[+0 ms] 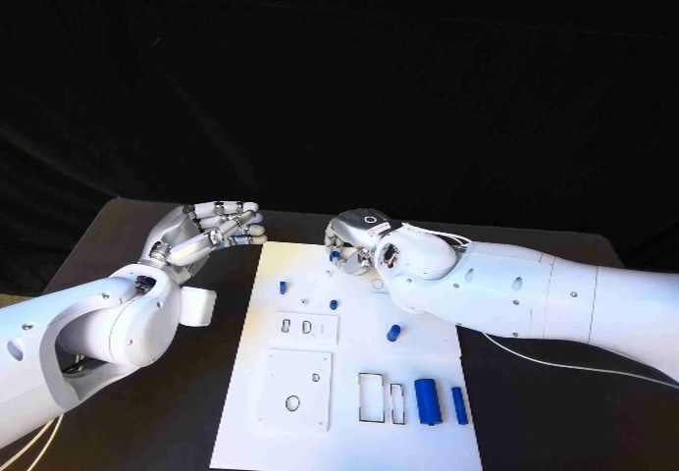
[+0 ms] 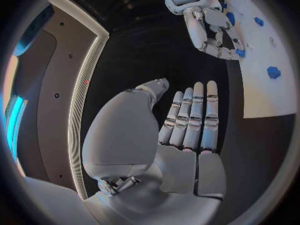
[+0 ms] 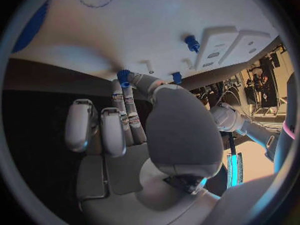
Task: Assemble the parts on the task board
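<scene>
Blue part (image 3: 124, 76) sits pinched at the right hand's (image 1: 371, 247) fingertips over the far end of the white task board (image 1: 425, 324); a weak pinch could let it slip and roll onto the black surface (image 1: 566, 412). Left hand (image 1: 212, 231) hovers beside the board, fingers straight, together, holding nothing

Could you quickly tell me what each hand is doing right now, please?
Left hand: open, holding nothing, beside the task board.
Right hand: pinching a small blue part at the board's far end.
</scene>
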You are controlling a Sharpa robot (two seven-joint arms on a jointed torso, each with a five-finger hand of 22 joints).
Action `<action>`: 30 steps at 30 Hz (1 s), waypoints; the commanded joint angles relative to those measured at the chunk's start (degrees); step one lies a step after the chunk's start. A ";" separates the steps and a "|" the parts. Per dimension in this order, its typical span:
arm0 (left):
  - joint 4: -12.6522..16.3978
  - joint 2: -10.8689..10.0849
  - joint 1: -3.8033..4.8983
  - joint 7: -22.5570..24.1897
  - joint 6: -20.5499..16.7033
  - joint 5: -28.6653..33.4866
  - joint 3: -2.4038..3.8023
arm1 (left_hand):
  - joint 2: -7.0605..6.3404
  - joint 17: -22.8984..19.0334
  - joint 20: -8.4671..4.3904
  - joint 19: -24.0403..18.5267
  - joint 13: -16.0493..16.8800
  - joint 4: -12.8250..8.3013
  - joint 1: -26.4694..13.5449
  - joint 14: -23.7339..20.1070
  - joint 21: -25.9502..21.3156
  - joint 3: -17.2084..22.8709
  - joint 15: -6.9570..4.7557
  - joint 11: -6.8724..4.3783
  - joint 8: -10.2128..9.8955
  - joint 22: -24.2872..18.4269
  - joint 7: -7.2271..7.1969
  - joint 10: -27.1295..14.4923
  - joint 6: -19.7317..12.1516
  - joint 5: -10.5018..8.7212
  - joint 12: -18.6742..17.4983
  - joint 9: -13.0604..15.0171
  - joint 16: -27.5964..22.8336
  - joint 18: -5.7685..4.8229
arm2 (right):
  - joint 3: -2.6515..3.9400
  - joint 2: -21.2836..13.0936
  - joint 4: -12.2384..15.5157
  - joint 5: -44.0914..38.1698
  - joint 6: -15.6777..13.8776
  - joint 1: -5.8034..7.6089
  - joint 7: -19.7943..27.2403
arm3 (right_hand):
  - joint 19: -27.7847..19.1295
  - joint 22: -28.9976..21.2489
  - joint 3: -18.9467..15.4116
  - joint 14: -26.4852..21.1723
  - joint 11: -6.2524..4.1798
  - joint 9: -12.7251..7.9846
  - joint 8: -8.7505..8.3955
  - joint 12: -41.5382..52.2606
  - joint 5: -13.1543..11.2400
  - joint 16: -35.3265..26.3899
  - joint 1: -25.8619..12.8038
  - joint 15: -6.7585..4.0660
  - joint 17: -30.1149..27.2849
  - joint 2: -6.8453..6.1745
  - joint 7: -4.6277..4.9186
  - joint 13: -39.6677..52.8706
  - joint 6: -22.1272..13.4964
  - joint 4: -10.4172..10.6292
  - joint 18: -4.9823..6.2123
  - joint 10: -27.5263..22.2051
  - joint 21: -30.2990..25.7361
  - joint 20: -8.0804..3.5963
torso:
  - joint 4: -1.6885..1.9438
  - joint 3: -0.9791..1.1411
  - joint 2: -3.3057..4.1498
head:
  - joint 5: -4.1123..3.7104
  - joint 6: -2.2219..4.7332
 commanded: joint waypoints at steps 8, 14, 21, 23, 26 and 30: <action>-0.01 0.20 0.14 0.31 1.12 -0.02 0.06 | 0.10 0.16 0.08 0.06 0.04 0.09 -0.54 -0.17 0.38 0.05 0.24 0.29 -0.32 0.09 1.09 -0.04 0.00 -0.11 -0.34 -0.11 -0.38 0.56 | 0.01 0.66 -1.23 -0.24 0.16 -0.10 0.42 | -1.31 -1.70 0.99 1.94 -0.01 0.29 -1.03 -1.22 0.21 0.00 -1.38 0.28 -1.16 -0.97 0.91 -0.58 -2.74 -0.01 -0.44 -1.19 -1.12 0.48 | 0.16 -0.05 -0.05 | -0.21 -0.06; -0.09 0.22 0.15 0.27 1.18 -0.02 0.06 | 0.10 0.16 0.08 0.06 0.04 0.09 -0.54 -0.17 0.38 0.05 0.24 0.29 -0.32 0.09 1.09 -0.04 0.00 -0.11 -0.34 -0.11 -0.38 0.56 | -0.01 0.48 -1.10 0.31 -1.35 -0.11 1.19 | -5.88 -8.58 -1.02 0.05 2.05 -0.43 -4.27 -2.24 -1.52 -3.07 -2.52 2.08 -7.81 -3.49 2.56 -2.60 -7.90 0.23 1.08 -9.55 -6.37 2.27 | 0.23 -0.05 -0.07 | -0.16 0.03; -0.26 0.13 0.15 0.25 1.24 -0.02 0.05 | 0.10 0.16 0.08 0.06 0.04 0.09 -0.54 -0.17 0.38 0.05 0.24 0.29 -0.32 0.09 1.09 -0.04 0.00 -0.11 -0.34 -0.11 -0.38 0.56 | -0.02 -3.44 2.79 0.80 -2.15 -0.11 0.52 | -6.70 -11.98 -16.33 -0.40 2.15 -0.99 -6.36 0.25 0.00 -4.49 2.04 2.07 -11.07 -0.92 2.35 -2.55 -8.62 3.12 1.69 -14.06 -10.18 2.35 | 0.23 -0.07 -0.11 | -0.31 0.10; -0.32 0.08 0.15 0.25 1.27 -0.02 0.05 | 0.09 0.19 0.09 0.02 0.04 0.07 -0.58 -0.18 0.40 0.03 0.25 0.30 -0.36 0.09 1.11 -0.08 -0.02 -0.12 -0.35 -0.13 -0.42 0.56 | -0.01 -5.25 4.55 1.33 -2.28 -0.10 -0.16 | -6.46 -11.83 -17.43 -0.33 2.03 -1.04 -6.51 0.74 0.06 -4.38 2.50 1.98 -10.97 -0.87 2.22 -2.52 -8.52 3.78 1.66 -13.87 -10.20 2.29 | 0.24 -0.08 -0.14 | -0.32 0.23; -0.44 -0.08 0.15 0.31 1.39 0.20 0.05 | 0.09 0.19 0.09 0.02 0.04 0.07 -0.58 -0.18 0.40 0.03 0.25 0.30 -0.36 0.09 1.11 -0.08 -0.02 -0.12 -0.35 -0.13 -0.42 0.56 | 0.05 -8.81 8.01 2.59 -2.77 -0.01 -1.18 | -6.06 -11.48 -18.82 -0.24 1.92 -1.07 -6.62 1.55 0.13 -4.22 2.88 1.89 -10.86 -0.82 2.22 -2.49 -8.14 4.96 1.58 -13.29 -10.12 2.21 | 0.09 -0.06 -0.17 | -0.34 0.28; -0.81 -0.08 0.15 0.37 1.54 0.43 0.05 | 0.10 0.19 0.10 0.01 0.04 0.07 -0.59 -0.18 0.40 0.03 0.25 0.31 -0.37 0.09 1.11 -0.09 -0.03 -0.12 -0.35 -0.13 -0.43 0.56 | 0.25 -14.46 12.90 7.46 -4.52 0.19 -1.45 | -3.84 -8.22 -18.40 0.65 1.39 -1.05 -6.55 3.69 0.53 -2.59 3.48 1.48 -8.01 -0.60 2.07 -2.21 -6.88 6.57 0.92 -9.56 -7.89 1.85 | -0.15 0.03 -0.18 | -0.48 0.63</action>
